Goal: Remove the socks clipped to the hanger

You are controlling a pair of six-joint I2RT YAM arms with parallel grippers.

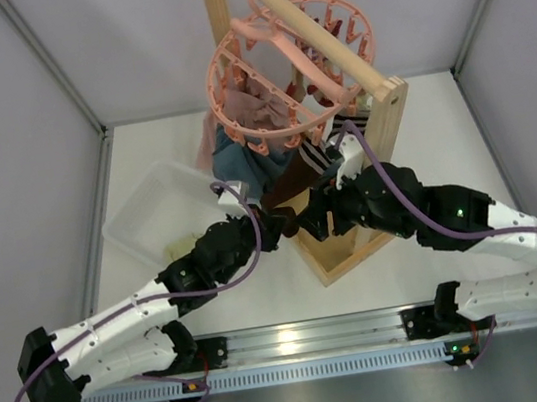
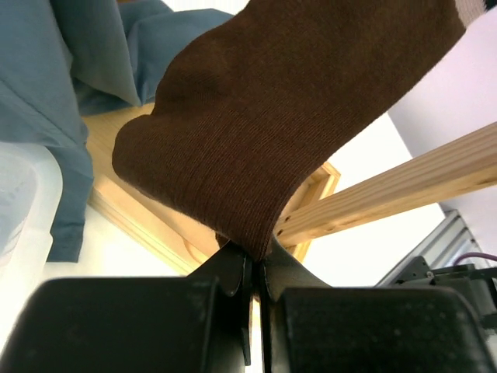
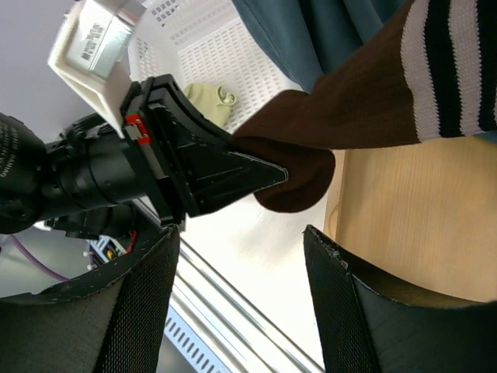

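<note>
Top external view: my two arms meet below the hanger, which hangs by its hook from the rod of the rack. Left fingers are pressed shut on the toe of the brown sock. From that pinch the sock stretches up toward the hanger's ring, striped cuff uppermost. Whether a peg grips the cuff I cannot tell. Right fingers stand moderately apart, holding nothing, just beside the pinched toe and facing the left fingers. Blue cloth hangs behind the sock. The basket rests on the tabletop left of the rack, with a pale sock lying inside.
</note>
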